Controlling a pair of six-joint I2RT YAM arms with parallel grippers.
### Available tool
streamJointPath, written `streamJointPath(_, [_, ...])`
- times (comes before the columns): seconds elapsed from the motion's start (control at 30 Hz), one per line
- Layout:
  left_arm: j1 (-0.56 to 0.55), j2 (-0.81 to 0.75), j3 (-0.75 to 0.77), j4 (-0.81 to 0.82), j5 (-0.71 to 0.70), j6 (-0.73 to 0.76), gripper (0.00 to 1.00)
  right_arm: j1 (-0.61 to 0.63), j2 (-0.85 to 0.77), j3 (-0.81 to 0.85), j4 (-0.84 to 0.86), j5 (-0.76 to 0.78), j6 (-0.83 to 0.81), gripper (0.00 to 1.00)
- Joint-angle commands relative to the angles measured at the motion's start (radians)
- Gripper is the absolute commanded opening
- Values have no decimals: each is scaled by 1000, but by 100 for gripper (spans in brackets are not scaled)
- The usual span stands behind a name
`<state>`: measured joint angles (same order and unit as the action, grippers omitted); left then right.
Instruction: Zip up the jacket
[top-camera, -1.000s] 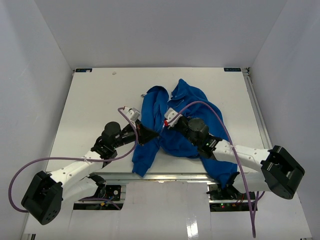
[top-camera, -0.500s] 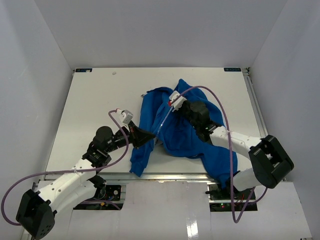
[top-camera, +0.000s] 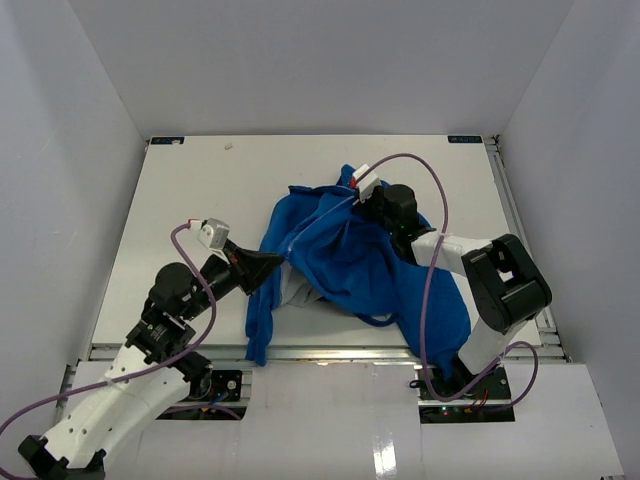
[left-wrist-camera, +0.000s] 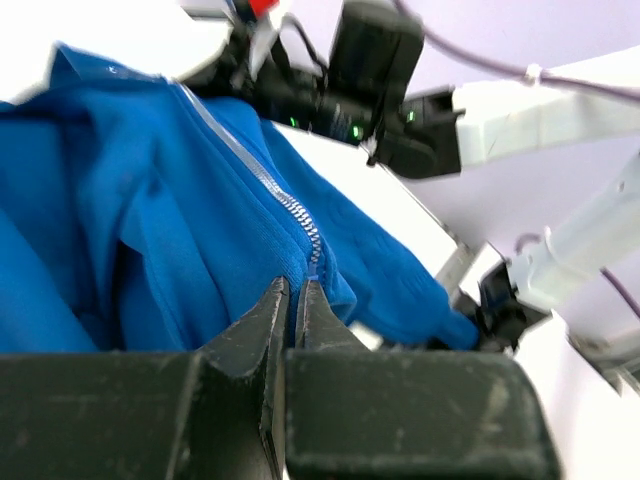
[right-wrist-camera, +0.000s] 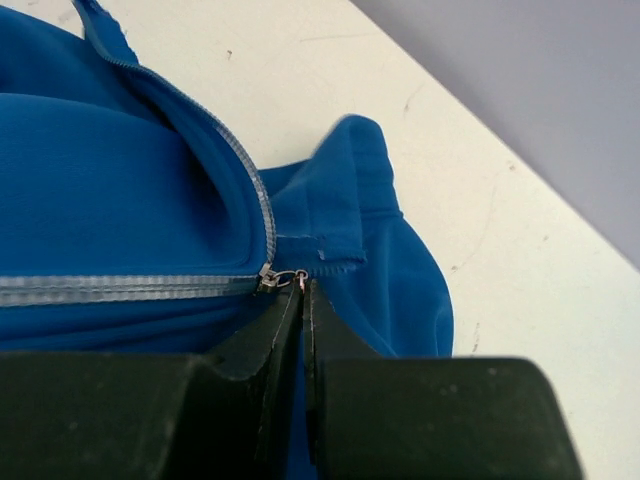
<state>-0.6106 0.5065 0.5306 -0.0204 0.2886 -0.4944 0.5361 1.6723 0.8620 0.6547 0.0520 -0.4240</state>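
The royal-blue jacket (top-camera: 350, 255) lies spread across the middle of the table, its pale zipper line (top-camera: 315, 215) stretched taut between my two grippers. My left gripper (top-camera: 272, 262) is shut on the jacket's bottom hem at the zipper's lower end (left-wrist-camera: 313, 262). My right gripper (top-camera: 362, 192) is shut on the zipper pull (right-wrist-camera: 298, 279), just beside the slider (right-wrist-camera: 266, 279), close to the collar (right-wrist-camera: 345, 205). The zipper teeth (right-wrist-camera: 120, 289) are joined to the left of the slider in the right wrist view.
The white table (top-camera: 180, 200) has small dark strips at the back corners and a rail on the right (top-camera: 512, 210). White walls enclose it on three sides. A sleeve (top-camera: 440, 320) hangs toward the near right edge.
My right gripper has moved away toward the back with the zipper pull. My left gripper has pulled the hem back and to the left. The zipper line has straightened and closed further.
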Motion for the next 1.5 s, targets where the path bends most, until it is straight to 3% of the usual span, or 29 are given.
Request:
streamJointPath(0.0, [-2, -84, 141, -104, -133, 45, 0, -108, 64, 87, 54, 39, 95, 8])
streamJointPath(0.4, [-2, -66, 145, -120, -298, 94, 0, -276, 202, 276, 2, 6, 202, 8])
streamJointPath(0.6, [-2, -20, 95, -17, -404, 69, 0, -378, 224, 357, -10, -43, 280, 8])
streamJointPath(0.87, [-2, -45, -14, 132, -609, 59, 0, -390, 273, 441, -30, -43, 228, 8])
streamJointPath(1.1, [-2, 36, 23, 207, -625, 118, 0, -382, 299, 351, 39, -128, 131, 8])
streamJointPath(1.47, [-2, -1, -52, 258, -695, 145, 0, -332, 461, 489, -18, -42, -25, 8])
